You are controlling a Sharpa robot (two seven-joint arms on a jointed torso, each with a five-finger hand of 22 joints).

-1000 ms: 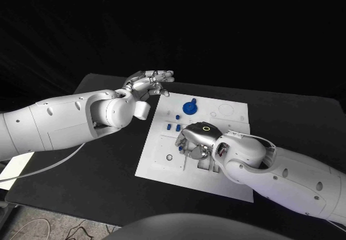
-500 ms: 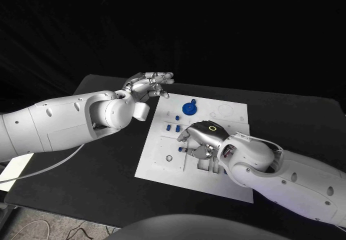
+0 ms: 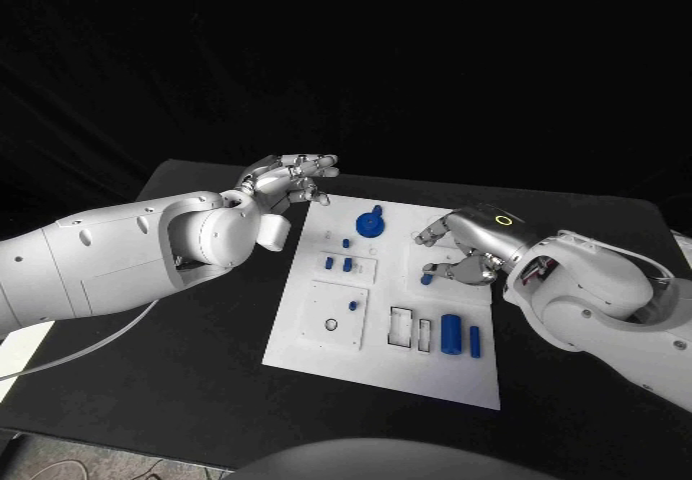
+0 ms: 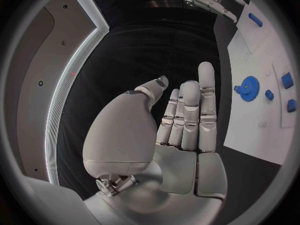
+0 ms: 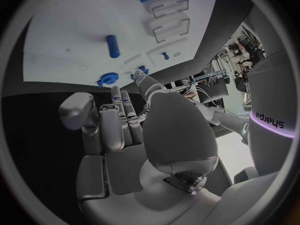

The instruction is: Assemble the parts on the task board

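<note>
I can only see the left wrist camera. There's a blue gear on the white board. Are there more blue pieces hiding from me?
Observer: Yes. In the head view a thick blue rod and a thin one lie side by side at the near end of the board.
Operator: Is the other hand holding a piece?
Observer: No. The right wrist view shows the right hand with its fingers bent and its palm empty.
Operator: Anything that's not blue?
Observer: A small dark ring lies on the board, on the left arm's side.
</note>
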